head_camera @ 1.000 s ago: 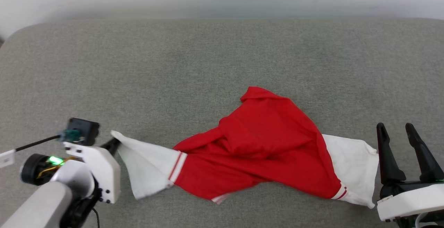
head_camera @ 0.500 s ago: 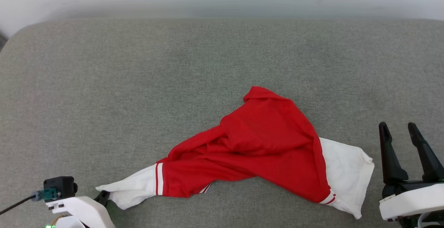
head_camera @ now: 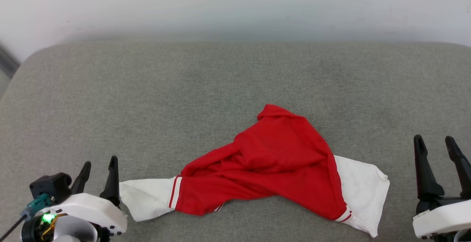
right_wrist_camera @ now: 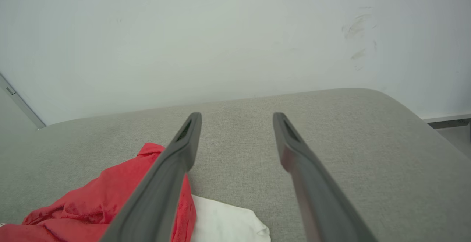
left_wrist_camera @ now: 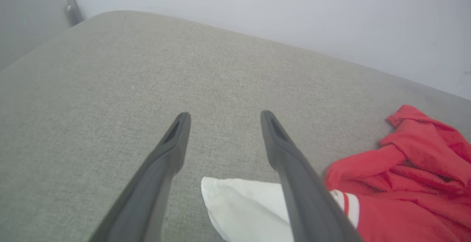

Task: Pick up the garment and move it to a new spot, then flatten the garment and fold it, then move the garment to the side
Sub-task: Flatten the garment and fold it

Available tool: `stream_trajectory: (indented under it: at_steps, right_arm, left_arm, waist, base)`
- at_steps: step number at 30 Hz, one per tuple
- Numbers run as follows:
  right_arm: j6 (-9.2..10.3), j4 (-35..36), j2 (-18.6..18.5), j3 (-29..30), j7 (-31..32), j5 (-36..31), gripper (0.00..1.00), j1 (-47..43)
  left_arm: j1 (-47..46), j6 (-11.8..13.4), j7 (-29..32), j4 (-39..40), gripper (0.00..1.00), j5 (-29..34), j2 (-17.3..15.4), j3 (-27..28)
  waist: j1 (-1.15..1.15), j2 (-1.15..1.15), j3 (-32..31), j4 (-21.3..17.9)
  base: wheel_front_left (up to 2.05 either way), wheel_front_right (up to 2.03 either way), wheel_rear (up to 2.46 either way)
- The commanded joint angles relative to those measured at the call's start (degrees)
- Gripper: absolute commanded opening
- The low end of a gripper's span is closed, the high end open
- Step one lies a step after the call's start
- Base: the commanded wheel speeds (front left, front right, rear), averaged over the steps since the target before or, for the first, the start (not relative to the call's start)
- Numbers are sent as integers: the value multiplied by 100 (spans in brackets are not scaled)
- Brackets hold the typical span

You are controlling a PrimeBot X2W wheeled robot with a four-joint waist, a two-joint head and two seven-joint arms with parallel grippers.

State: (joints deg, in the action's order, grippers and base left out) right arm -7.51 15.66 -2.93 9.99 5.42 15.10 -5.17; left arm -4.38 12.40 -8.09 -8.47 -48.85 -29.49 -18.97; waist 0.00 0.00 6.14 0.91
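The shirt (head_camera: 279, 161) is thin matt cloth, creased. The cushion (head_camera: 184, 87) under it is grey woven fabric, coarse-grained and matt. The left gripper (head_camera: 101, 161) and right gripper (head_camera: 433, 137) have smooth, matt dark plastic fingers (left_wrist_camera: 294, 175) on white plastic bodies (head_camera: 92, 209) with a slight sheen. The wall (right_wrist_camera: 235, 32) looks smooth, matt, faintly scuffed
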Motion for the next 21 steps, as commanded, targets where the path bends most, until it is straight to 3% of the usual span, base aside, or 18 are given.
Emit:
stream_trajectory:
  at_steps: [1,8,14,16,21]
  right_arm:
    - [4,28,7,13,25,-12,100,-76]
    - [4,15,6,133,227,-80,100,-227]
    - [4,-97,6,289,582,-54,100,-319]
    - [4,-221,5,399,929,-55,100,-352]
    - [3,-748,-321,599,2622,336,100,-168]
  left_arm:
    - [-71,96,-129,154,100,185,-28,-37]
    - [-140,534,-481,1018,100,976,-98,-209]
    - [-1,805,-528,1535,100,1267,-23,-325]
    - [53,877,-527,1650,100,1320,-4,-364]
    - [-2,960,-514,1932,100,1376,69,-430]
  waist:
    - [0,0,-88,-21]
    - [0,0,-232,-57]
    - [0,0,-305,-59]
    - [0,0,-307,-47]
    - [0,0,-148,54]
  base:
    - [0,0,0]
    - [0,0,0]
    - [0,0,0]
    - [0,0,0]
    - [0,0,0]
